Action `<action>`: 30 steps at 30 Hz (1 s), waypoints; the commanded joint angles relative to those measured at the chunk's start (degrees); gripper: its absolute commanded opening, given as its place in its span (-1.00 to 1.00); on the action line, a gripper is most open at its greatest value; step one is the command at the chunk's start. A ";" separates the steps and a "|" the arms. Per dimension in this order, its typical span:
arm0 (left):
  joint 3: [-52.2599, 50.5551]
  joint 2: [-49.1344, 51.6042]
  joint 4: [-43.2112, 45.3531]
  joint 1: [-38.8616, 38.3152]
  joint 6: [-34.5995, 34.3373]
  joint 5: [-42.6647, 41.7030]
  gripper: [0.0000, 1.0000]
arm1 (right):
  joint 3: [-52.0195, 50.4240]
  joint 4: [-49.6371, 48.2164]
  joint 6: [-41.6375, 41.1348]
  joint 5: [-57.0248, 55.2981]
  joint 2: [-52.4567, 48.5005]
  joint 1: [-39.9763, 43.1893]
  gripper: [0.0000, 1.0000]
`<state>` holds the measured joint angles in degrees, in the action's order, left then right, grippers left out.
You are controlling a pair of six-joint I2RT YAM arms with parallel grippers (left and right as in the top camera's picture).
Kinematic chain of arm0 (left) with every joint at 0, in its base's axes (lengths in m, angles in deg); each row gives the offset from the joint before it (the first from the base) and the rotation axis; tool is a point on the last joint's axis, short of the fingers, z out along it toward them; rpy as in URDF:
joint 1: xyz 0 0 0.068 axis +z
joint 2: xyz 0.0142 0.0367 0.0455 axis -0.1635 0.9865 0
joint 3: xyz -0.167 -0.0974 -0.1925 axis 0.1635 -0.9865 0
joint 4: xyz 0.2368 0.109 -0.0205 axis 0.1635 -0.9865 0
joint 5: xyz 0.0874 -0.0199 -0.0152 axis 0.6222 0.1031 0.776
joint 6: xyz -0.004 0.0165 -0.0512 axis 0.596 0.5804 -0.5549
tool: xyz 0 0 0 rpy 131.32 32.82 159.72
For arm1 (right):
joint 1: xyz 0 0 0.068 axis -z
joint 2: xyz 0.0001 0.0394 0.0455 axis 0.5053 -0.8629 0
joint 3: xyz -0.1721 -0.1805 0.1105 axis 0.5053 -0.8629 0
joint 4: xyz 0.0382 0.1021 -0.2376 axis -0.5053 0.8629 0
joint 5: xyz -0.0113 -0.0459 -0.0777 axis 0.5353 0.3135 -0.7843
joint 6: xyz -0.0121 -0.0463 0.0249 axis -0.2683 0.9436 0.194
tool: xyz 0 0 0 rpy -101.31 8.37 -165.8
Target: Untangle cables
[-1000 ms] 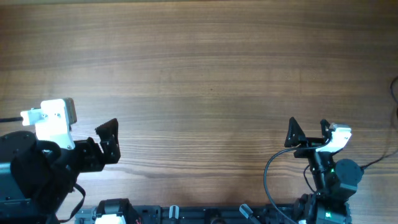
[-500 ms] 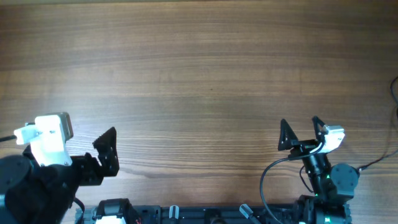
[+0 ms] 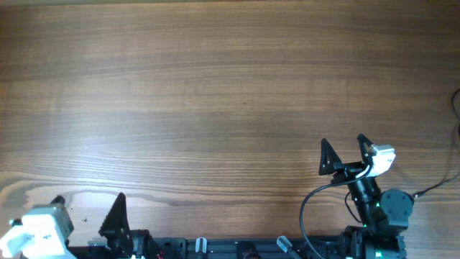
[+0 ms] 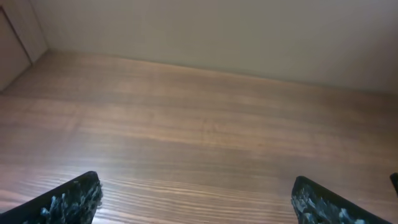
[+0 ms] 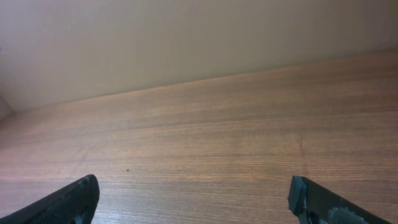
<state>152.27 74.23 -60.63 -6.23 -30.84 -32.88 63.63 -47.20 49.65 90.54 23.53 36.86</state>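
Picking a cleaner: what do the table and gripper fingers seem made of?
The table looks like wood or wood-look laminate, satin: grain lines, soft glare. The fingers look like black plastic or rubber, matte and rough with pale speckles; which is unclear.

The tabletop point(image 3: 230, 86) is lying open as bare wood from the base rail point(image 3: 215, 248) to the far wall point(image 5: 186, 37), leaving room to sweep across the middle. The left pincer point(image 4: 196, 205) is sitting at the near-left corner and the right pincer point(image 3: 345, 144) near right, jaws spread, well apart. A black arm cable point(image 3: 302, 210) is looping beside the right base, and a thin dark cord point(image 3: 456, 101) is poking in at the right edge.
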 commanded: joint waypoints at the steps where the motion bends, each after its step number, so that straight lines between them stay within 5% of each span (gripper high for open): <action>1: 0.31 -0.28 -1.46 0.42 -0.35 0.74 1.00 | 0.37 -0.17 -0.63 -0.76 0.94 -0.33 0.99; 10: 0.33 -0.28 -2.45 0.42 -0.66 0.72 1.00 | 0.37 -0.11 0.02 -1.27 0.94 -0.33 0.99; 19: 0.33 -0.28 -2.43 0.42 -0.87 0.50 1.00 | 0.39 -0.13 27.10 -1.16 -5.77 -0.33 0.99; 30: 0.33 -0.28 -1.09 0.42 -1.25 0.52 1.00 | 0.37 -0.15 27.41 -1.16 -13.29 -0.33 0.99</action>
<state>152.27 74.12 -61.98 -6.23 -31.54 -32.69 63.63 -47.20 76.10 89.71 11.75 36.81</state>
